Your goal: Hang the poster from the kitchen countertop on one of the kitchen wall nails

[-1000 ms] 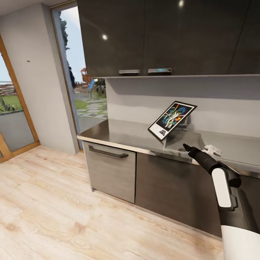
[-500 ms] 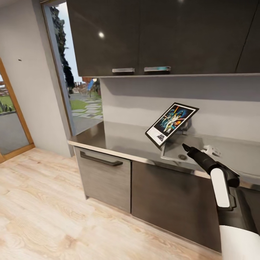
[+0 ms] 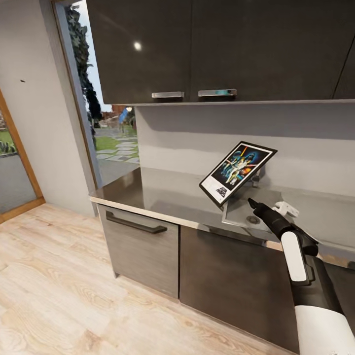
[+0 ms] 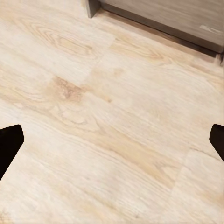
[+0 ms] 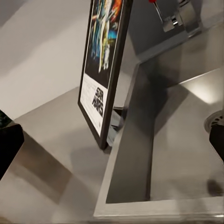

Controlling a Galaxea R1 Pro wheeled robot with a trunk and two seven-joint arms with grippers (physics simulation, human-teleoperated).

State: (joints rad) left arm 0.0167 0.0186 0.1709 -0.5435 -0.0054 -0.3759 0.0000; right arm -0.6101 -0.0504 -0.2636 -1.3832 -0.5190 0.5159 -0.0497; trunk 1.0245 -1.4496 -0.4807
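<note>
Head view: poster [image 3: 238,172] just beyond right gripper [image 3: 252,202], apart.

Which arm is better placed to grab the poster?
Right. The right gripper reaches over the sink, just below the poster; the left gripper faces the wooden floor.

Our right claw [image 3: 252,201] reaches out over the counter [image 3: 162,197], its dark tip narrow, the fingers too foreshortened for us to tell their spread. Just ahead of the tip and a little to its left stands the poster [image 3: 238,171], tilted, its lower corner at the sink [image 3: 246,217] edge. The sink lies right below our claw. Far off to our left, high on the grey wall, we see a nail [image 3: 22,81]. Dark cabinets [image 3: 217,49] hang above.
</note>
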